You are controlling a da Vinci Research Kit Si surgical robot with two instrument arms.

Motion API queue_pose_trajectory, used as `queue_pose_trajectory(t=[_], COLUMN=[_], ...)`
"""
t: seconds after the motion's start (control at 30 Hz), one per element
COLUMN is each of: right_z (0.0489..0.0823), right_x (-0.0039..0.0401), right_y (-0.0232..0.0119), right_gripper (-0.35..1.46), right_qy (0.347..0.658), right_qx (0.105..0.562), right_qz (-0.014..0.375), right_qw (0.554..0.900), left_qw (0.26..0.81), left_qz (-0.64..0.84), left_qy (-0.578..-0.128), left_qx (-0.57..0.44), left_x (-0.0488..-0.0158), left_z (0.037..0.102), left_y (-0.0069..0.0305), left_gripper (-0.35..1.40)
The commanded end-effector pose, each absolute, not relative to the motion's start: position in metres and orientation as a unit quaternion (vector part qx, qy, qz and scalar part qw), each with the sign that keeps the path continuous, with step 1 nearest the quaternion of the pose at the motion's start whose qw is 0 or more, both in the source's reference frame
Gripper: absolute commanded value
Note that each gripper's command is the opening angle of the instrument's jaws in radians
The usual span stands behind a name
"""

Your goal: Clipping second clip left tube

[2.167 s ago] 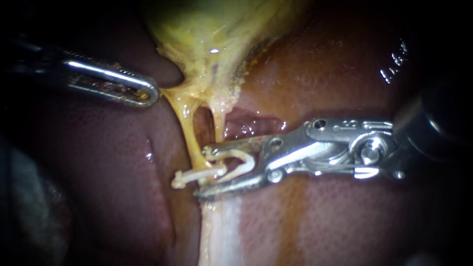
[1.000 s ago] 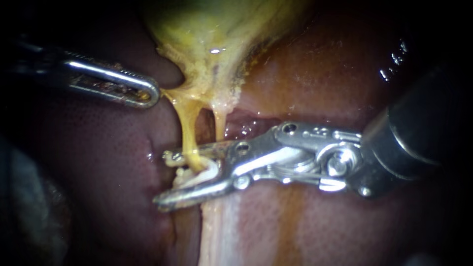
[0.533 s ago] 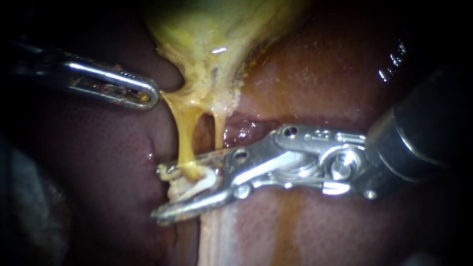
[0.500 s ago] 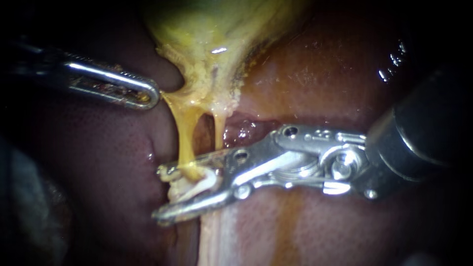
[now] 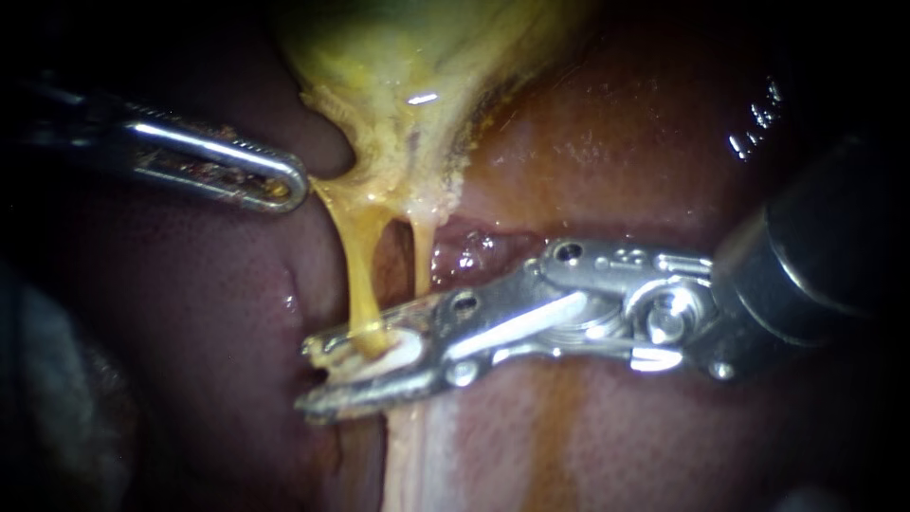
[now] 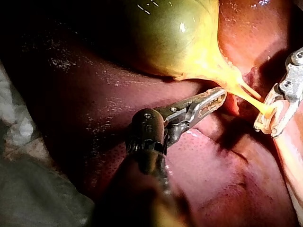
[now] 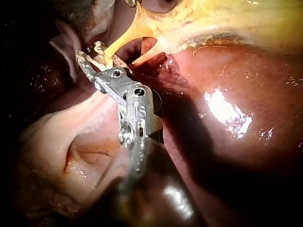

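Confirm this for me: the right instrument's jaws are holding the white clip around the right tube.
Wrong tube. In the endoscope view, the right instrument has its jaws holding the white clip around the left tube. The right tube runs down behind the upper jaw.

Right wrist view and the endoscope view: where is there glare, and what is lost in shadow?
Right wrist view: a bright glare patch on the liver, deep shadow beside the right instrument. Endoscope view: a small glint on the gallbladder; the left instrument is lost in darkness toward its shaft.
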State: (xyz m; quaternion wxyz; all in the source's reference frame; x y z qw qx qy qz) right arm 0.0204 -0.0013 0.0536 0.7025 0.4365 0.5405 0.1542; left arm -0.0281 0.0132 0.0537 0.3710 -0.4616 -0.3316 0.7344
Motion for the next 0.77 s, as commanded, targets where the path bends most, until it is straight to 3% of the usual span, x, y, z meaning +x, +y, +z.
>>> queue_pose_trajectory(t=[0.03, 0.27, 0.77], right_z=[0.0535, 0.0536, 0.0541], right_x=[0.0203, 0.0199, 0.0192], right_y=[-0.0013, -0.0013, -0.0017], right_gripper=[-0.05, -0.35, -0.35], right_qy=[0.537, 0.531, 0.528], right_qx=[0.44, 0.449, 0.447], right_qz=[0.159, 0.169, 0.167], right_qw=[0.702, 0.699, 0.703], left_qw=[0.371, 0.371, 0.371], left_qz=[0.735, 0.735, 0.735], left_qy=[-0.331, -0.331, -0.331], left_qx=[-0.462, -0.462, -0.462], left_x=[-0.0281, -0.0281, -0.0281], left_z=[0.0538, 0.0539, 0.0539], left_y=[0.0132, 0.0132, 0.0132], left_gripper=[-0.35, -0.35, -0.35])
